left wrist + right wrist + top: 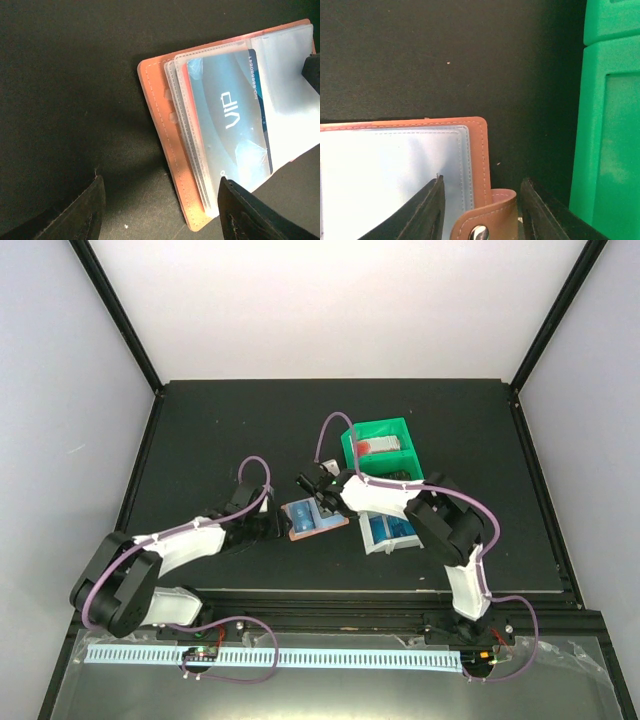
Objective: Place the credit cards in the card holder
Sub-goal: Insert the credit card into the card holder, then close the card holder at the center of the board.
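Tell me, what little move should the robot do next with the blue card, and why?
Probably slide the blue card deeper into its clear sleeve. It looks only partly tucked into the open card holder, and the left gripper hovers open beside its near end, while the right gripper straddles the snap tab.

the holder (155, 100) is salmon-orange with a line of pale stitching round its edge, clear frosted sleeves inside and a silver snap (479, 232) on its tab. the card (230, 115) in it is blue, mottled lighter at the corners, with white "vip" lettering and a dark strip down one side. the mat (220, 430) is black, the bin (385, 428) bright green, the arms (180, 540) white and black with purple cables (258, 462)
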`<state>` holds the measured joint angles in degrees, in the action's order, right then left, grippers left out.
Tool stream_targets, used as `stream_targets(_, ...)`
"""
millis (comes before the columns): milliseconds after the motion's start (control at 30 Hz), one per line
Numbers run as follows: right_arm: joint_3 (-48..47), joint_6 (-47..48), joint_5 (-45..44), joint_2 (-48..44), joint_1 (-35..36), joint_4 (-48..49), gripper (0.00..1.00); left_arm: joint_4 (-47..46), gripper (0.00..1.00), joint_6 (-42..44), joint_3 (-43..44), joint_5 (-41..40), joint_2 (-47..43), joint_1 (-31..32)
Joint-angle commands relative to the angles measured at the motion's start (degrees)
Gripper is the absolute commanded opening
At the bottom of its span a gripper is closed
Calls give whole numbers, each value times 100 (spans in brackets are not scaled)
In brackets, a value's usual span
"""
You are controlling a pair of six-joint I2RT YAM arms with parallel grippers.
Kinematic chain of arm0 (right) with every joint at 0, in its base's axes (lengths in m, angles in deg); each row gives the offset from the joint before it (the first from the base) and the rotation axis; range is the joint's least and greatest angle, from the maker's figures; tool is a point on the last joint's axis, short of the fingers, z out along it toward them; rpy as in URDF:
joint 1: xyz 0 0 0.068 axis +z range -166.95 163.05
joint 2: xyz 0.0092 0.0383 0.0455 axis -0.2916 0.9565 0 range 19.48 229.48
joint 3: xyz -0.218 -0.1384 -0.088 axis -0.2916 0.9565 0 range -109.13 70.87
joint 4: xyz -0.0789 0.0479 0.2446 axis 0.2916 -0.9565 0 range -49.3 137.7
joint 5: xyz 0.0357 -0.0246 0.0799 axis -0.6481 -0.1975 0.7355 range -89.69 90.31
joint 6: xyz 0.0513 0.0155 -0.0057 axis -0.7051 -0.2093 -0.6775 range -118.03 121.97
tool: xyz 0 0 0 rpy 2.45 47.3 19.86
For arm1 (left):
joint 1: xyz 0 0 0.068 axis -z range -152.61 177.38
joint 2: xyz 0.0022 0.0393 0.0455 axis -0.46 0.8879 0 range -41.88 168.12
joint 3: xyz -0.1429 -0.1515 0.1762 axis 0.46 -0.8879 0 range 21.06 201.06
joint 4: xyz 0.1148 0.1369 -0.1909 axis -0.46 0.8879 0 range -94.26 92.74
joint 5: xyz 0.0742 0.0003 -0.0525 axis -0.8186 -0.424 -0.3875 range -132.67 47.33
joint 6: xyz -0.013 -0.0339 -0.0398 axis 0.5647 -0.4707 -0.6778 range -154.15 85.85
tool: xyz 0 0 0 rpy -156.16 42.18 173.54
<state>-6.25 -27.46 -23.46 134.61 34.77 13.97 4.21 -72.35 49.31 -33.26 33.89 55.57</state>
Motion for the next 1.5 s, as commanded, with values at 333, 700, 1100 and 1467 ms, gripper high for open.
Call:
stream_targets(333, -200, -235, 355, -680, 22, -349, 1, -62, 67, -109, -379, 340, -175, -298)
stream_targets(700, -14, -754, 2382, -1230, 14, 489, 1, -308, 47, -36, -286, 358, 460, -340)
stream_targets(1100, 1136, -1732, 4831, -938, -219, 3289, 1, -999, 37, -101, -549, 422, 616, -347)
stream_targets(1467, 1451, -2157, 5923, -1008, -377, 4499, 37, -1065, 28, -494, -894, 115, 15, -339)
